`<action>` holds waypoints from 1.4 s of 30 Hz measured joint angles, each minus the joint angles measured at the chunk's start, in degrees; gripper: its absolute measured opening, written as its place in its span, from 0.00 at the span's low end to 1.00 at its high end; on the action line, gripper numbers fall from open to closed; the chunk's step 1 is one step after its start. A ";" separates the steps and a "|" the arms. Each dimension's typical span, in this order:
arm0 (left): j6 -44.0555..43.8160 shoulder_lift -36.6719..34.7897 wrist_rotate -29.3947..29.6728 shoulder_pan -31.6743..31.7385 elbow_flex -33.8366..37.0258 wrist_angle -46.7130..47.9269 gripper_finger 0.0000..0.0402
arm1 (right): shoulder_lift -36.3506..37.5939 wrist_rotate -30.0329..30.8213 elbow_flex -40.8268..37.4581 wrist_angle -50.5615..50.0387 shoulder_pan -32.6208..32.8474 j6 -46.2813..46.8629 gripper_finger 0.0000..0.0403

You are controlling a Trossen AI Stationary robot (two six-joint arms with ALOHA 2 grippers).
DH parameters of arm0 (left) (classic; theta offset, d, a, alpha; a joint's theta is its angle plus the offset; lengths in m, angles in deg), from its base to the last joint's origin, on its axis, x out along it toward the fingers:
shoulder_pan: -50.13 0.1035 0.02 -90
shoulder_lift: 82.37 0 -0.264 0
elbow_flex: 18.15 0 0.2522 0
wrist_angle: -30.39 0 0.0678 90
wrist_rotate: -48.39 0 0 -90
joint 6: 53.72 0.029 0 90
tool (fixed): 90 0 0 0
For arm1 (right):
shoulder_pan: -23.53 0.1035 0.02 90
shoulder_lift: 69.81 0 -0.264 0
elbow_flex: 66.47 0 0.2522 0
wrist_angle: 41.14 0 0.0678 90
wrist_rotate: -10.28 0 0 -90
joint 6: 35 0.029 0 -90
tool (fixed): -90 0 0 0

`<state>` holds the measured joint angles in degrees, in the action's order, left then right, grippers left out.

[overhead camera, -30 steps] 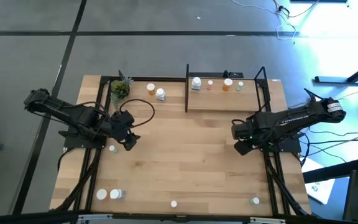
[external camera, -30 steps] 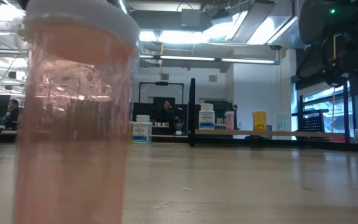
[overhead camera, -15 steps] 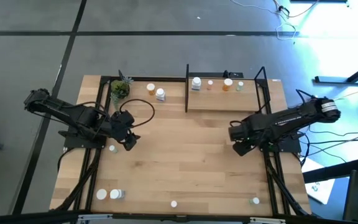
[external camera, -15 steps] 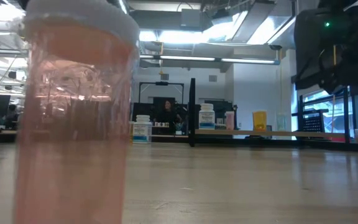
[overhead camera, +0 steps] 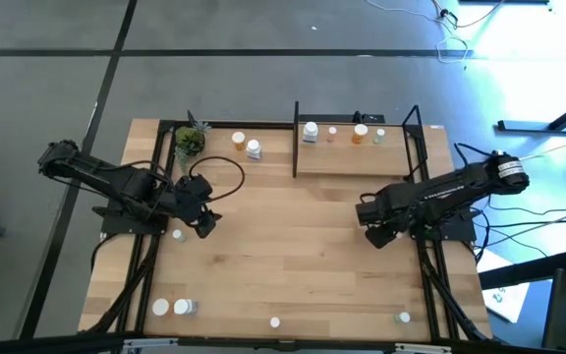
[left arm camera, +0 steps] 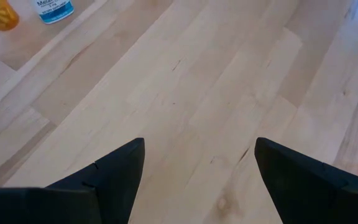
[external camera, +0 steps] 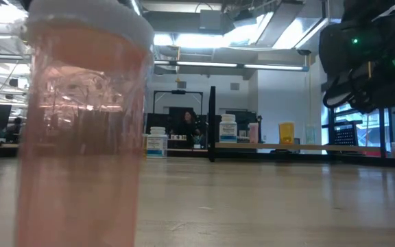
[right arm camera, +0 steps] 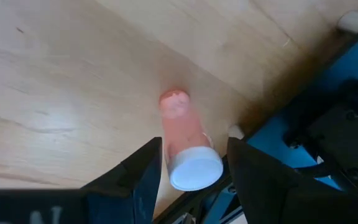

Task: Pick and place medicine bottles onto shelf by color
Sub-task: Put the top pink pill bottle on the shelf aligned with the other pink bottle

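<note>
A pink medicine bottle (right arm camera: 180, 134) with a white cap (right arm camera: 195, 170) stands on the table between the fingers of my right gripper (right arm camera: 194, 142). The gripper is open and points steeply down, with a sliver of gap showing on each side of the cap. In the high view this gripper (overhead camera: 375, 234) hovers at the table's right and hides the bottle. The shelf (overhead camera: 357, 155) at the far right carries white (overhead camera: 310, 131), pink (overhead camera: 332, 133), orange (overhead camera: 360, 133) and pale green (overhead camera: 379, 136) bottles. My left gripper (left arm camera: 197, 168) waits open over bare wood at the table's left (overhead camera: 204, 221).
An orange bottle (overhead camera: 238, 140) and a white one (overhead camera: 254, 149) stand by the potted plant (overhead camera: 190, 141). Other bottles: beside the left gripper (overhead camera: 178, 235), two at the near left (overhead camera: 172, 308), one at the near edge (overhead camera: 275, 322) filling the low view (external camera: 81, 130), one at the near right (overhead camera: 402, 317).
My right gripper has sunk toward the table and shifted a little toward the table's left edge, tipping more steeply down.
</note>
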<state>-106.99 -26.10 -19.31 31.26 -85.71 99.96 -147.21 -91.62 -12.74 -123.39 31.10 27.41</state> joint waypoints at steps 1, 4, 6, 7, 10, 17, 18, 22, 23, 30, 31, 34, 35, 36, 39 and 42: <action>0.00 0.00 0.00 -0.02 0.00 0.00 0.74 | -0.24 -0.07 0.00 0.02 0.00 -0.02 0.46; 0.00 -0.01 0.00 0.00 0.00 0.00 0.74 | -0.87 -0.14 0.00 0.34 0.00 -0.08 0.46; 0.00 0.00 0.00 0.00 0.00 0.00 0.74 | -1.09 -0.18 0.01 0.54 0.00 -0.10 0.45; 0.00 0.00 0.00 0.00 0.00 0.00 0.74 | -1.20 -0.20 0.00 0.70 -0.01 -0.09 0.44; 0.00 0.00 0.00 -0.01 0.00 0.01 0.74 | -1.23 -0.21 0.00 0.85 0.00 -0.11 0.39; -0.02 0.00 0.00 0.00 0.00 0.02 0.74 | -1.22 -0.13 0.04 1.73 0.00 -0.13 0.31; -0.02 0.00 0.00 -0.01 0.00 0.02 0.74 | -1.21 -0.10 0.04 1.86 0.00 -0.13 0.30; -0.02 0.00 0.00 -0.01 0.00 0.02 0.74 | -1.21 0.22 0.11 2.21 0.00 -0.09 0.30; -0.02 0.00 0.00 0.00 0.00 0.02 0.74 | -1.21 0.24 0.11 2.25 0.00 -0.07 0.31; -0.02 0.00 0.31 -0.02 0.00 0.02 0.74 | -1.19 -0.20 0.28 2.96 -0.07 -2.69 0.31; -0.04 0.00 0.55 -0.01 0.00 0.02 0.74 | -1.21 -0.20 0.56 3.21 -0.07 -3.01 0.31; -0.04 0.00 0.75 0.00 0.00 0.04 0.74 | -1.27 -0.56 2.75 3.73 -0.40 -4.61 0.31; -0.04 0.00 0.74 0.00 0.00 0.02 0.74 | -1.27 -0.66 3.79 3.55 -0.66 -5.33 0.31; -0.04 0.00 0.75 0.00 0.00 0.02 0.74 | -1.27 -0.74 4.87 3.45 -0.98 -5.78 0.31; -0.04 0.00 0.80 0.00 0.00 0.02 0.74 | -1.27 -0.88 8.59 3.17 -2.30 -7.17 0.31; -0.06 0.00 1.02 -0.02 0.00 0.02 0.74 | -1.27 -0.93 12.34 2.86 -3.98 -9.08 0.31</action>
<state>-107.05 -26.10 -18.29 31.24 -85.71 99.99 -148.49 -92.55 -0.40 -120.53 27.12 18.33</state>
